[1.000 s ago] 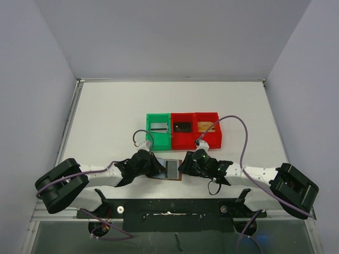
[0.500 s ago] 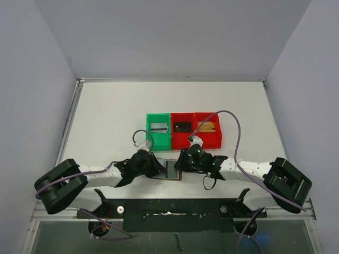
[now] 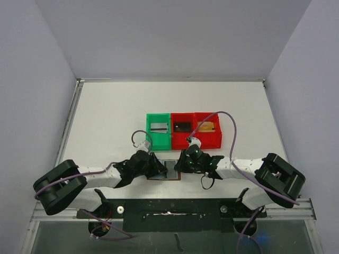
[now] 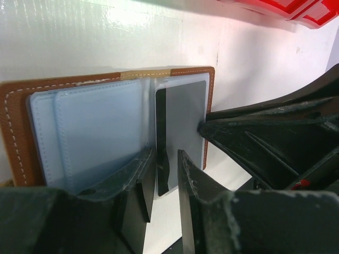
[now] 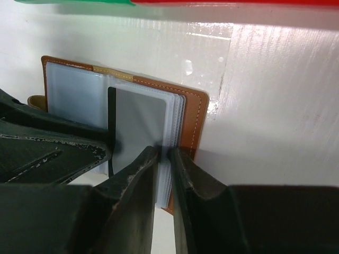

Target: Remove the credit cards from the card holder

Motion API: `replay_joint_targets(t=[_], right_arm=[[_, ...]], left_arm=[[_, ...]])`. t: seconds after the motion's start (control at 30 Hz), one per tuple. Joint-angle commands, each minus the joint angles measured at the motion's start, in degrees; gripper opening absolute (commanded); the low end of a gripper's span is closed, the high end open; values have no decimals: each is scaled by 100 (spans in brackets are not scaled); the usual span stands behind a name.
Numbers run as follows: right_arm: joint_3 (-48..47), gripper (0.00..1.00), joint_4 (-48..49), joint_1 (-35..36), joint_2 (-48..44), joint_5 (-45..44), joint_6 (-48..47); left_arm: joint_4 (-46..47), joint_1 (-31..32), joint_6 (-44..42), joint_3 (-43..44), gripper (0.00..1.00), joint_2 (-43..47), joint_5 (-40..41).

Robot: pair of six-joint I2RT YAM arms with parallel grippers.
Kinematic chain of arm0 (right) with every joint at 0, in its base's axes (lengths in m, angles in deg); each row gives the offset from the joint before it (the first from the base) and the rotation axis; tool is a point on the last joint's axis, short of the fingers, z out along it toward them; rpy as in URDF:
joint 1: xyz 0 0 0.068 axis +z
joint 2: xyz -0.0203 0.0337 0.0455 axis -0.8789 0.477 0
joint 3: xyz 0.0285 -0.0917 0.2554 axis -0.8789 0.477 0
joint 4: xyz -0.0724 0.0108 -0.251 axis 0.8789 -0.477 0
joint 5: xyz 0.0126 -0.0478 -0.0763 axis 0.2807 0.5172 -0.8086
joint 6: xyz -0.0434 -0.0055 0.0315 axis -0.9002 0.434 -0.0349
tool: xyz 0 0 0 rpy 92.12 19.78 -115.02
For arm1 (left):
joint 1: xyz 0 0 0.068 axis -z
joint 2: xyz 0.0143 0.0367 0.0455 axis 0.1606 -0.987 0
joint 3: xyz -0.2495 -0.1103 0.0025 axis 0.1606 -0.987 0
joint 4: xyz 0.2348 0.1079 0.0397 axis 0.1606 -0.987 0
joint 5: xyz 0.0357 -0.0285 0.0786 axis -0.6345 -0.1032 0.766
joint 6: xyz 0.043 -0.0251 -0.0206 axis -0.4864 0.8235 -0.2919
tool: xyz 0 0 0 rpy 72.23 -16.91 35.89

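1. Card holder (image 4: 100, 124): it lies open and flat on the white table (image 3: 116, 116), close to the near edge, between the two grippers (their tips almost meet over it). It is brown leather with pale stitching and a tan strip at the spine, and has clear pale-blue sleeves inside.
2. Card (image 4: 183, 124): grey, with a black stripe along the side nearest the spine. It sits in the right-hand sleeve, and no print on it can be read.
3. Left gripper (image 4: 165, 156): the jaws are a little apart, over the middle of the card holder at the stripe.
4. Right gripper (image 5: 163, 152): the jaws are pressed almost together, at the right edge of the sleeve stack.
5. Just beyond stand three bins, touching in a row: a green bin (image 3: 159, 143), a middle red bin (image 3: 183, 142) and a right red bin (image 3: 208, 141). Each holds one flat piece, respectively pale with a dark band, dark, and tan (all too small to read).
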Motion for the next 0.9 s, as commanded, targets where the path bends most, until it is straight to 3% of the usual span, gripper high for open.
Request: replay_joint_targets(t=[0.0,0.2,0.53,0.77,0.8,0.87], right_arm=[[141,17,55,-1,91,99,53],[109,16,-32,1,85,54,52],[78,16,-251,-84,27,-94,86],[69,16,-177,-92,-85,-68,52],[45,16,-192,-91,-93,-68,39],[5,16,-228,-92,-106,-52,12]], left_arm=[[386,26,50,-80,21,-72,-19],[387,24,60,-73,0,-1,53],[-629,18,8,-170,0,727,541],[-725,-28,-65,-251,0,917,513],[-678,-35,-97,-237,2,892,465],[-571,-37,-114,-208,18,817,394]])
